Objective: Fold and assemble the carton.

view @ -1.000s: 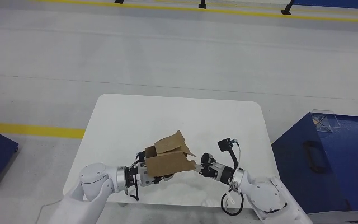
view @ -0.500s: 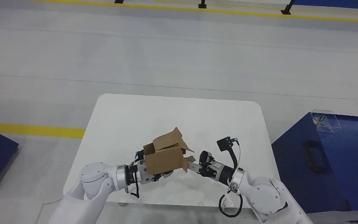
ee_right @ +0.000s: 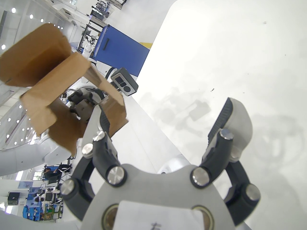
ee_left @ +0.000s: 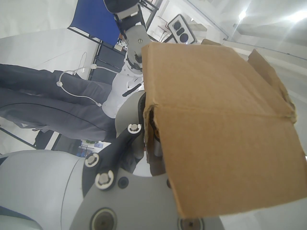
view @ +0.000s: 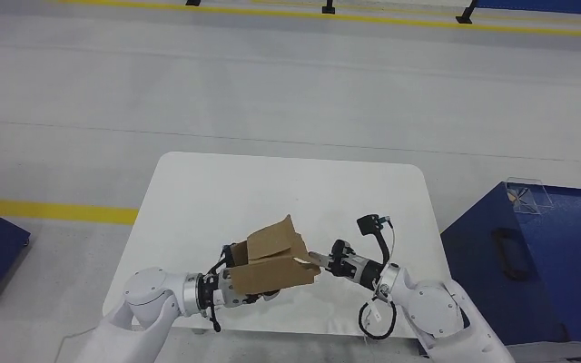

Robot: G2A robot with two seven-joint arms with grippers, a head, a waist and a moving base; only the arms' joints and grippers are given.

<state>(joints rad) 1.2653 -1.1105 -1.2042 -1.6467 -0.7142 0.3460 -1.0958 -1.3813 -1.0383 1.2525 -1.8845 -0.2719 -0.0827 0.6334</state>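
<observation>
A brown cardboard carton (view: pixel 272 259) with loose flaps is held above the front part of the white table (view: pixel 272 191). My left gripper (view: pixel 234 279) is shut on its left side. In the left wrist view a broad panel of the carton (ee_left: pixel 215 120) hides the fingertips. My right gripper (view: pixel 320 263) stands open at the carton's right side. In the right wrist view, the right gripper (ee_right: pixel 165 113) has one finger against a hanging flap of the carton (ee_right: pixel 72 92), and the other finger is free above the table (ee_right: pixel 215 37).
A blue cabinet (view: pixel 517 263) stands off the table's right side, close to the right arm. The back half of the table is bare. Both arms work near the table's front edge.
The carton has turned in the left gripper and now lies flatter and wider. The right gripper has shifted slightly toward the back of the table and stays open.
</observation>
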